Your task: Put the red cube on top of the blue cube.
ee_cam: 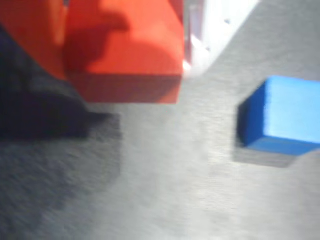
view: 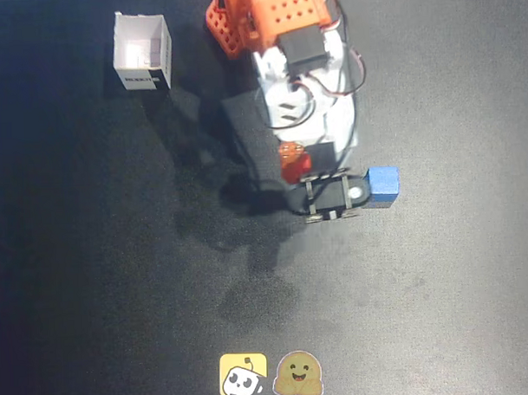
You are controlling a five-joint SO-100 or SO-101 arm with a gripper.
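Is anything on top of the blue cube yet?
No. The blue cube has a bare top in the overhead view. The red cube is held in the gripper beside it, apart from it. Its underside is hidden.

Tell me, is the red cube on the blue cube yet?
Not yet. The red cube sits between the gripper fingers; the blue cube stands alone on the table.

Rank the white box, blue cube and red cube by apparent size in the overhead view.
1. White box, clearly largest.
2. Blue cube.
3. Red cube shows least, but the arm covers part of it and it seems lifted, so its rank against blue is unsure.
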